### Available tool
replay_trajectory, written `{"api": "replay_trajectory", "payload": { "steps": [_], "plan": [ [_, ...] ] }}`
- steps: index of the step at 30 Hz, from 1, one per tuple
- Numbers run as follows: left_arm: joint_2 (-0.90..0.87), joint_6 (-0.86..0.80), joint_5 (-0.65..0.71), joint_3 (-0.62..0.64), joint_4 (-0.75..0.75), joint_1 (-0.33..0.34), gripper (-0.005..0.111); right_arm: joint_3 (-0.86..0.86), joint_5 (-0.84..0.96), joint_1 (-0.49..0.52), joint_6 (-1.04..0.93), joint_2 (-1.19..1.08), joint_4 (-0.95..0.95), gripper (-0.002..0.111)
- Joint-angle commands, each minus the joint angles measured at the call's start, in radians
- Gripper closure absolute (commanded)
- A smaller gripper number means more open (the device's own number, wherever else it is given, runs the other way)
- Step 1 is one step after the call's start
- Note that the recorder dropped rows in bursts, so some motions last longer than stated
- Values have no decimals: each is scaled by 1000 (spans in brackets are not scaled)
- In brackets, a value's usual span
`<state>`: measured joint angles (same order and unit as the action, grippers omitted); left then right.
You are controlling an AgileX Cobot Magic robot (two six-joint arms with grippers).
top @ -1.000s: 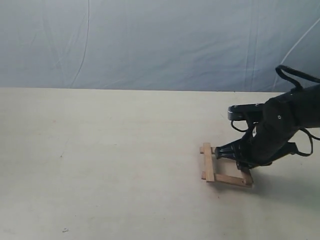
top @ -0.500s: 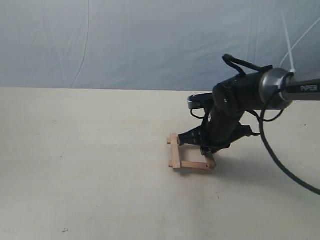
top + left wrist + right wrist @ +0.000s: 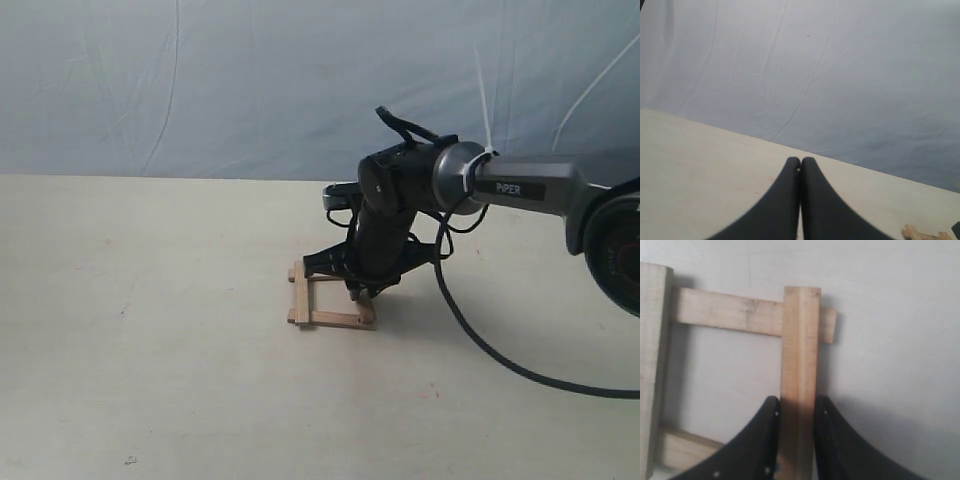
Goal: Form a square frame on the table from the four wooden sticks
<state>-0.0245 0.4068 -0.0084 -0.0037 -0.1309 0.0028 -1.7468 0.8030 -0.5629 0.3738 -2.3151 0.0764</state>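
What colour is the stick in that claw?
The stick is light brown, clearest in the right wrist view.

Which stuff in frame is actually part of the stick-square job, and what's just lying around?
In the job:
- square frame of four flat light-brown wooden strips
- one wooden strip of it, clamped in the right gripper
- pale cream table

Just there:
- blue-grey cloth backdrop
- black cable trailing over the table
- left gripper, shut on nothing
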Motion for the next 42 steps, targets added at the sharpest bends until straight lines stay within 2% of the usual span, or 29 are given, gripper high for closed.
{"api": "replay_trajectory", "payload": {
  "steps": [1,5,11,14,17,21,23,25,28,30,37,42],
  "plan": [
    [8,1,-13,4,-7,4,107,-15,9,2,4,-15,-16,109],
    [8,1,-13,4,-7,4,107,-15,5,2,4,-15,-23,106],
    [8,1,-13,4,-7,4,107,-15,-4,2,4,-15,-64,66],
    [8,1,-13,4,-18,4,107,-15,-7,2,4,-12,-84,56],
    [8,1,-13,4,-22,4,107,-15,-1,2,24,13,-84,55],
    [8,1,-13,4,-27,4,107,-15,47,4,50,97,5,58],
    [8,1,-13,4,-27,4,107,-15,88,4,55,135,62,79],
    [8,1,-13,4,-27,4,107,-12,150,7,53,159,123,108],
    [8,1,-13,4,-27,4,107,44,211,69,-70,192,53,109],
    [8,1,-13,4,-27,4,107,150,184,147,-169,241,-30,109],
    [8,1,-13,4,-27,4,107,615,-118,391,-236,527,-63,109],
    [8,1,-13,4,-27,4,107,863,-325,502,-246,794,-42,109]
  ]
}}
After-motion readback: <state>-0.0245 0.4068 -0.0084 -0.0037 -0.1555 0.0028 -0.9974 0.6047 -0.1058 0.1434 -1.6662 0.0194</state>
